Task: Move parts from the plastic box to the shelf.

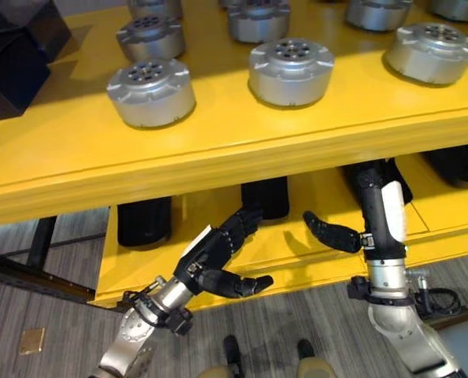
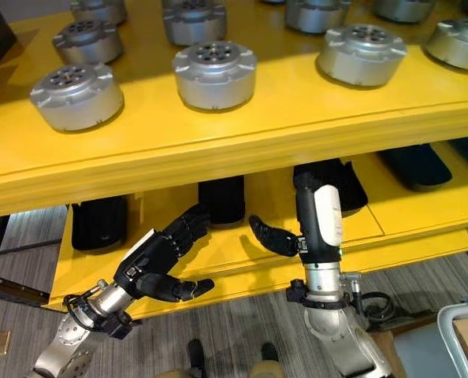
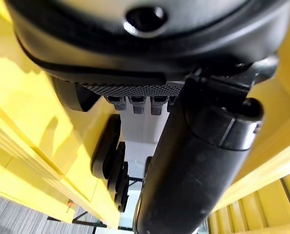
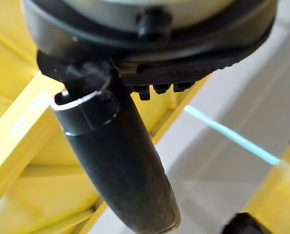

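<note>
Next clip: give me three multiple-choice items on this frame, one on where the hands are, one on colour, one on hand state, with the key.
1. Where are both hands?
A. Above the silver parts on the top board
B. Under the top board, by the lower board
C. Inside a plastic box

2. What colour is the shelf?
A. Yellow
B. Blue
C. White

3. What does the left hand hold?
A. A silver part
B. A black block
C. Nothing

Key: 1 B, left hand and right hand sit below the top board. 2 A, shelf is yellow. 3 C, its fingers are extended and empty.

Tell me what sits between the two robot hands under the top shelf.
Only bare yellow lower shelf between the left robot hand and right robot hand; a black block stands farther back. The left eye view shows this.
</note>
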Controlling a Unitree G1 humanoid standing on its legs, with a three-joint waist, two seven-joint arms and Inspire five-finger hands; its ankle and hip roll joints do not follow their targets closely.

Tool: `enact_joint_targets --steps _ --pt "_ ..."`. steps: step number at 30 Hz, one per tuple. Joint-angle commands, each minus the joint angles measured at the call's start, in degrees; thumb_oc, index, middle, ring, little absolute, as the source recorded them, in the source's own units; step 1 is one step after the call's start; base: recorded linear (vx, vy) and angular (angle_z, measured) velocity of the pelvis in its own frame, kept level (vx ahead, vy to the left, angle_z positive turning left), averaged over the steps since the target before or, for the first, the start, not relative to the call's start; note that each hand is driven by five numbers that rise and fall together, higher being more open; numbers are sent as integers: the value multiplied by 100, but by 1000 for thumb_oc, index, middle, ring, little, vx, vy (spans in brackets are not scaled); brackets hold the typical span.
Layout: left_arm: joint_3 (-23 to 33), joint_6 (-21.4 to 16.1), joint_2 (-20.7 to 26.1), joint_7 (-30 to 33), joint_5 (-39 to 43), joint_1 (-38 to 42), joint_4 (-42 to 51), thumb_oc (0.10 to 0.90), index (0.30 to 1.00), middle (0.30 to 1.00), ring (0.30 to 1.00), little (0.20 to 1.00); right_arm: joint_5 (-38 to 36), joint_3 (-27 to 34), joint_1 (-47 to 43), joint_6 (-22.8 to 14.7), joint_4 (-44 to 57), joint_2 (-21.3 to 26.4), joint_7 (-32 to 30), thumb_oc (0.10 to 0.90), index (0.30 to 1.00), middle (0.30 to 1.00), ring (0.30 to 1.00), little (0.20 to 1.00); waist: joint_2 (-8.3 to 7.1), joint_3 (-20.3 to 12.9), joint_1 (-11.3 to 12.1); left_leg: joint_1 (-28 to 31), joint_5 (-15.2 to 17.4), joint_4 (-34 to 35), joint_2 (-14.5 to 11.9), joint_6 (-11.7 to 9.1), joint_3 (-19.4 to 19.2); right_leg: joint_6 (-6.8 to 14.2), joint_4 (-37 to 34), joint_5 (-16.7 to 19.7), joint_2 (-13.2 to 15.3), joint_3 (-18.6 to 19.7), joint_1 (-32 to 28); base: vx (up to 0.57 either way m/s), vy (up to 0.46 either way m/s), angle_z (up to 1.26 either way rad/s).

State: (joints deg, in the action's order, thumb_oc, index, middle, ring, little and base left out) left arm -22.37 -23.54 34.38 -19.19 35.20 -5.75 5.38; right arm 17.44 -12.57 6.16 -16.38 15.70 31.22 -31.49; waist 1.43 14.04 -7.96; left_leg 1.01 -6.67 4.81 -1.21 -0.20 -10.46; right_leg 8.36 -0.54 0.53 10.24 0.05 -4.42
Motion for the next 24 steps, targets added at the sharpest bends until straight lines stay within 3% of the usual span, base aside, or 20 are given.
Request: enact_joint_targets --steps 1,6,11,24 --pt "141 -758 -239 194 -139 398 417 900 1000 1000 1000 1000 -545 103 -458 -377 536 -21 20 900 1000 1000 1000 1000 -75 -348 18 442 1021 -151 -246 -10 -21 109 335 -197 88 -55 222 -22 -27 -21" --pt "197 -836 -242 555 -388 390 349 900 1000 1000 1000 1000 -1305 -16 -369 -454 293 -194 275 900 1000 1000 1000 1000 -110 -371 33 464 992 -139 -294 -22 -150 151 360 -184 193 -213 221 -24 -40 -8" --pt "310 -821 -268 1000 -693 381 366 900 1000 1000 1000 1000 -2406 -200 -435 -404 8 -373 751 900 1000 1000 1000 1000 -140 -371 147 501 951 -146 -384 -64 -139 43 357 -274 163 -476 90 -4 -83 -6" --pt "699 -610 -453 1685 -1055 180 317 900 1000 1000 1000 1000 -2538 -350 -633 -321 -256 -528 892 900 1000 1000 1000 1000 -226 -447 436 520 831 -110 -513 -191 97 -94 195 -314 66 -743 -175 17 -65 4"
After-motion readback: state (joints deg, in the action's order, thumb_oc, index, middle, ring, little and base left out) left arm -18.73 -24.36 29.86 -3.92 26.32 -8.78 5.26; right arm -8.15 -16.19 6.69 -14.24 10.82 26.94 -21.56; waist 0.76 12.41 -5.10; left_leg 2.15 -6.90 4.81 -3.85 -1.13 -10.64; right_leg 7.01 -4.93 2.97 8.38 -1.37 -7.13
